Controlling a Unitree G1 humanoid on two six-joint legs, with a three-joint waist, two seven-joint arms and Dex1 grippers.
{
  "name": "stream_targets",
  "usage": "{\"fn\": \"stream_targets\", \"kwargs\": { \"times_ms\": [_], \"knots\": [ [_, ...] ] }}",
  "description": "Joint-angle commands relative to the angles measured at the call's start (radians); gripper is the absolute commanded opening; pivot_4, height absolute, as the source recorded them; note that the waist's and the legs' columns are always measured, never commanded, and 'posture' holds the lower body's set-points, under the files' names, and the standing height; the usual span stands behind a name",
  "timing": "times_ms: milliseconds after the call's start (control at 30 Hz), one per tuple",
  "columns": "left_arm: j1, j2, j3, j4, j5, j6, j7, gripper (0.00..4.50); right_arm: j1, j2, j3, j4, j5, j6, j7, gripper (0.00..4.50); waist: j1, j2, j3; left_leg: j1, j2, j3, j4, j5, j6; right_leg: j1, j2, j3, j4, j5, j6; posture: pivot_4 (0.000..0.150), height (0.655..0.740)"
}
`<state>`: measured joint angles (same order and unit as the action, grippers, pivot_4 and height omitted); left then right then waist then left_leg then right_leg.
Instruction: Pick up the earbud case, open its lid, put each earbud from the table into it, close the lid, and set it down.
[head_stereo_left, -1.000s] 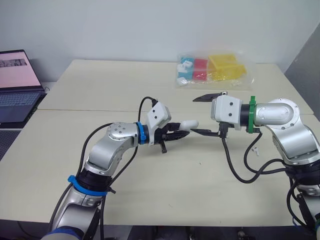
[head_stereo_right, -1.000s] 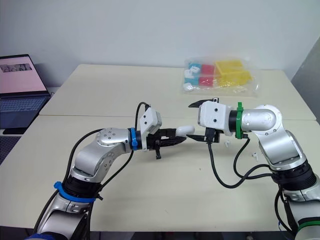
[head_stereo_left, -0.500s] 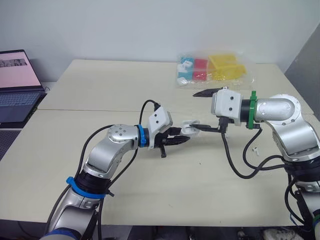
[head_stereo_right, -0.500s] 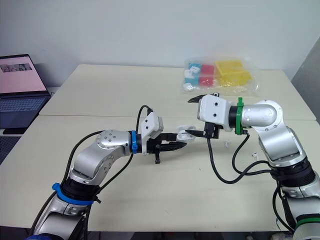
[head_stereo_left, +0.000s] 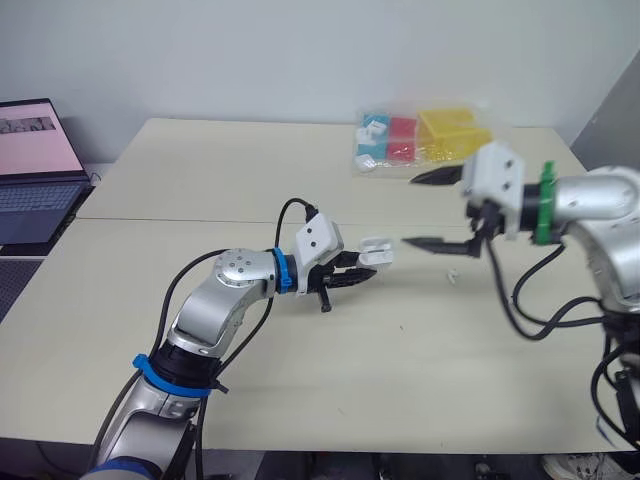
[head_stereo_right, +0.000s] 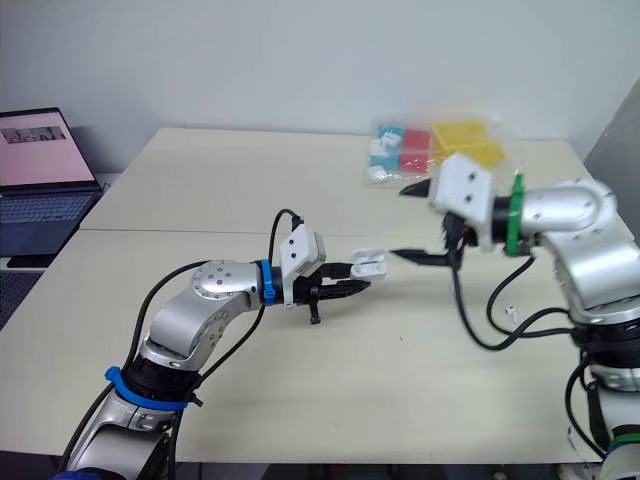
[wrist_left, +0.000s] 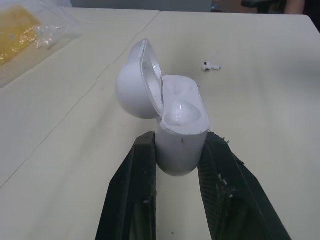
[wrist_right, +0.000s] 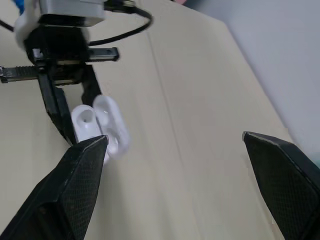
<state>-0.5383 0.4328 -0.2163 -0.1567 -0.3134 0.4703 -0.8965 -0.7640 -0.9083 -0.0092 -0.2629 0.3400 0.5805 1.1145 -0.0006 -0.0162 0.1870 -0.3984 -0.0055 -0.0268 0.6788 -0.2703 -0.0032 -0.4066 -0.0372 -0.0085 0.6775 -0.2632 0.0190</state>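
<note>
Left eye view: your left gripper (head_stereo_left: 362, 268) was clamped on the earbud case (head_stereo_left: 375, 250), held off the tabletop (head_stereo_left: 200, 180) around its middle, lid swung open. Your right gripper (head_stereo_left: 410, 211) hung just past the case, fingers spread wide, gripping nothing. The first earbud (head_stereo_left: 452, 275) lay on the tabletop on the right-edge side of the case, almost under the right gripper's lower finger. The right arm was clearly the nearer one, and the left was busy anyway. Right eye view: a second earbud (head_stereo_right: 510, 312) lay further toward the right edge and nearer the front edge, well apart from the case and below the right forearm. So both pickups look like right-arm work, then a carry back toward the middle. Left wrist view: both fingers pinched the case body low down, its long axis in line with the fingers, open mouth facing away from the wrist, lid hinged off to one side. A loose earbud (wrist_left: 210, 66) sat on the tabletop beyond the mouth; couldn't tell which of the two. Right wrist view: the case, lid up, sat between the left fingers, ahead of your spread right fingers and off toward one of them rather than centred.
</note>
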Motion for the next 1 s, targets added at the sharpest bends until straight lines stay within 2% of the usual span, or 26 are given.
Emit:
{"fn": "stream_targets", "kwargs": {
  "times_ms": [33,100,233,333,567,733,1000],
  "knots": [
    [0.009,-0.041,0.062,-0.029,-0.024,-0.078,0.037,0.77,0.020,-0.044,-0.104,-0.018,0.068,0.108,-0.027,4.50,0.001,0.000,0.000,0.000,0.000,0.000,0.000,0.000,0.000,0.000,0.000,0.000,0.000,0.000,0.000,0.150,0.7400],
    [0.021,-0.065,0.078,-0.033,-0.025,-0.109,0.054,0.77,0.058,-0.060,-0.140,-0.035,0.084,0.160,-0.056,4.50,0.002,0.000,0.000,0.000,0.000,0.000,0.000,0.000,0.000,0.000,0.000,0.000,0.000,0.000,0.000,0.150,0.7400],
    [0.068,-0.065,0.055,-0.063,-0.007,-0.156,0.038,0.77,0.252,-0.109,-0.260,-0.104,0.089,0.339,-0.156,4.50,0.005,0.000,0.000,0.000,0.000,0.001,0.000,0.000,0.000,0.000,0.000,0.001,0.000,0.000,0.000,0.150,0.7400],
    [0.080,-0.063,0.047,-0.069,-0.004,-0.165,0.031,0.77,0.338,-0.126,-0.286,-0.147,0.071,0.438,-0.239,4.50,0.006,0.000,0.000,0.000,0.000,0.001,-0.001,0.000,0.000,0.000,-0.001,0.001,0.000,0.000,0.000,0.150,0.7400],
    [0.076,-0.072,0.010,-0.071,0.013,-0.170,0.029,0.77,0.542,-0.059,-0.328,-0.183,0.057,0.543,-0.386,4.50,0.005,0.000,0.000,0.001,0.000,0.001,0.000,0.001,0.001,0.001,0.001,0.001,0.001,0.000,0.000,0.150,0.7400],
    [0.074,-0.074,0.012,-0.080,-0.001,-0.161,0.030,0.77,0.535,-0.006,-0.325,-0.101,0.048,0.540,-0.460,4.50,0.000,0.000,0.000,0.002,0.000,0.003,0.000,0.001,0.001,0.001,0.002,0.001,0.000,0.000,0.001,0.150,0.7400],
    [0.098,-0.053,0.015,-0.104,-0.014,-0.152,0.017,0.77,0.545,0.022,-0.224,0.118,-0.034,0.334,-0.468,4.50,-0.001,0.000,0.000,0.001,0.000,0.004,0.000,0.001,0.001,0.001,0.004,0.001,0.000,0.000,0.001,0.150,0.7400]
  ]
}}
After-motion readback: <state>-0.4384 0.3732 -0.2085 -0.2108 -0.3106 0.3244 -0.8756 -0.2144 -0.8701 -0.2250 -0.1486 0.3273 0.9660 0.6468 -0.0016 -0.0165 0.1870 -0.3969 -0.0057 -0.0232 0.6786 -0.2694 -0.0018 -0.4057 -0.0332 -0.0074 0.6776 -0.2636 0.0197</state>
